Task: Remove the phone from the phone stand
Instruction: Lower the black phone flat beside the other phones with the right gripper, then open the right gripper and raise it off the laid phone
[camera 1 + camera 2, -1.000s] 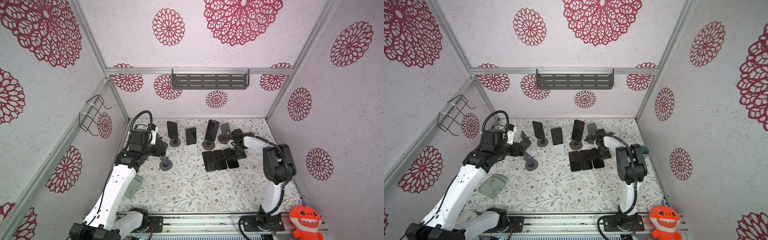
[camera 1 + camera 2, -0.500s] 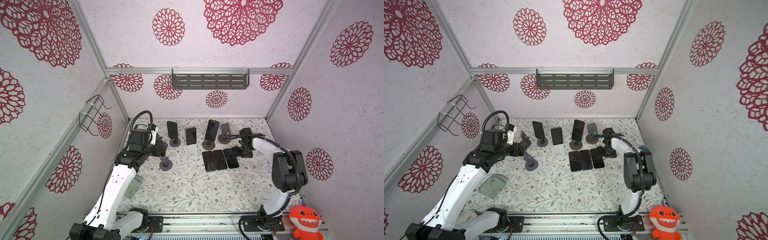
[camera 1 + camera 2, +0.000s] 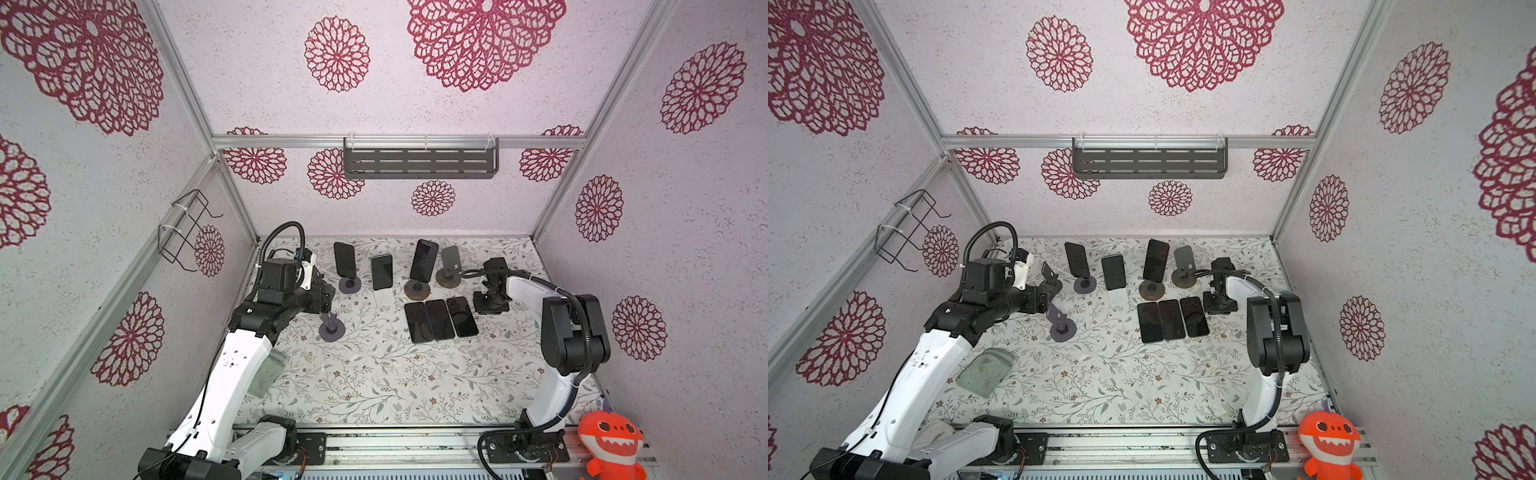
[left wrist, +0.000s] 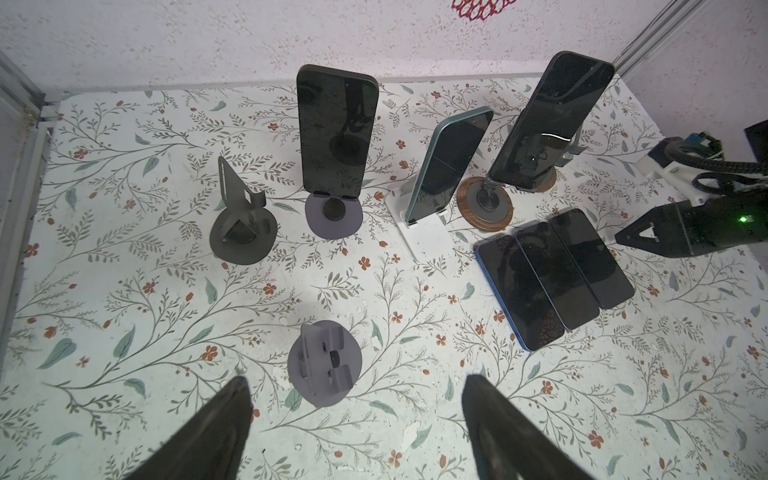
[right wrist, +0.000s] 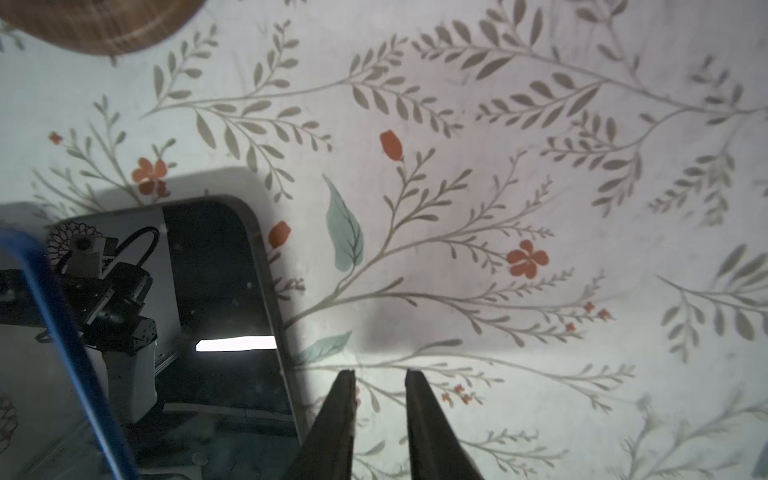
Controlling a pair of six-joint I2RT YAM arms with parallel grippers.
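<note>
- My left pincer (image 4: 355, 379) is spread wide and pinching nothing, well above the floral-print table mat (image 4: 124, 299).
- A small empty purple-grey stand with a round base (image 4: 324, 370) sits close in front of it.
- Off to one side stands an empty dark grey metal stand on a disc foot (image 4: 241, 224).
- First candidate at the back is the black slab phone (image 4: 337, 133), upright on a grey disc-foot stand (image 4: 332, 216).
- Next along is the teal-rimmed phone (image 4: 449, 166), leaning back on a white folding stand (image 4: 424, 232).
- Beyond that, the tall dark glossy phone (image 4: 548, 120) is propped on a stand with a round wooden base (image 4: 484, 205).
- So all three phones are seated on their stands, and neither pincer touches them.
- A row of three dark phones (image 4: 552, 274) lies flat on the mat, edge to edge, nearer than the wooden base. The one at the end farthest from my right arm is blue-rimmed.
- My right pincer (image 5: 380, 372) has its fingers nearly pressed together, with a slim gap and nothing in it. It hangs over bare mat just beside the grey-rimmed end phone of that row (image 5: 216, 291).
- A small green light (image 4: 744, 218) glows on my right arm's black housing.
- Every screen is dark, and any maker's lettering is too small to read.
</note>
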